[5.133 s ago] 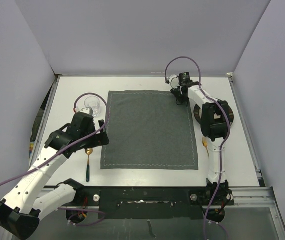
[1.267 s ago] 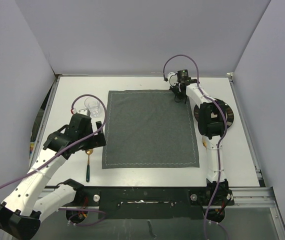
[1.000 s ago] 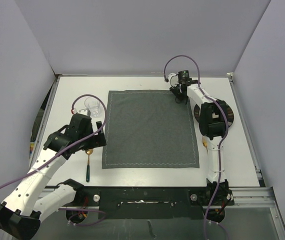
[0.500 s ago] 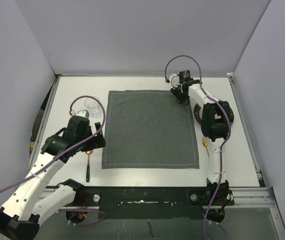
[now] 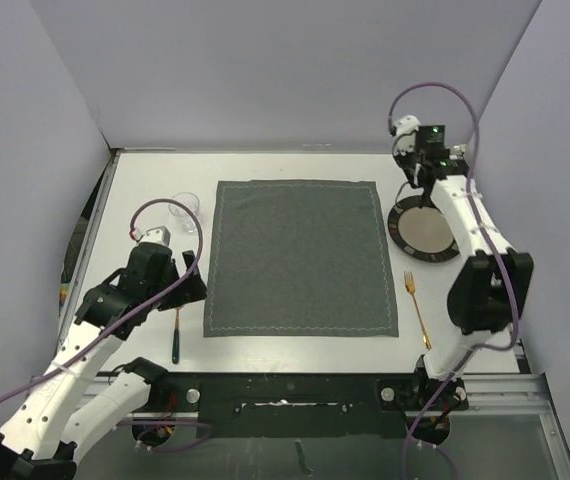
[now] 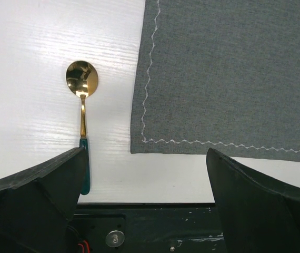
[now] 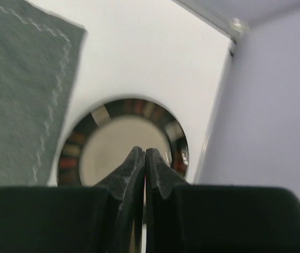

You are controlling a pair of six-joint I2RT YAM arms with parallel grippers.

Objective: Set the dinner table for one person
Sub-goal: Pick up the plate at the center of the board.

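The dinner table (image 5: 295, 165) is white, with a dark grey stitched placemat (image 5: 295, 255) at its middle. A round plate (image 5: 423, 232) with a dark patterned rim lies right of the mat, and a gold fork (image 5: 417, 308) lies nearer to me. My right gripper (image 5: 416, 180) hangs above the plate (image 7: 123, 150), shut on nothing (image 7: 145, 153). Left of the mat lies a gold spoon (image 5: 176, 335) with a teal handle (image 6: 82, 105). My left gripper (image 5: 170, 290) hovers over it, wide open (image 6: 145, 211) and empty.
A clear drinking glass (image 5: 185, 208) stands left of the mat's far corner. Grey walls close the table in at the back and both sides; the right wall (image 7: 266, 105) is close beside the plate. The black base rail (image 6: 139, 226) runs along the near edge.
My right gripper has left the mat's far right corner, risen and swung right over the plate, closing its jaws. The fork now shows. My left arm has drawn back slightly toward me.
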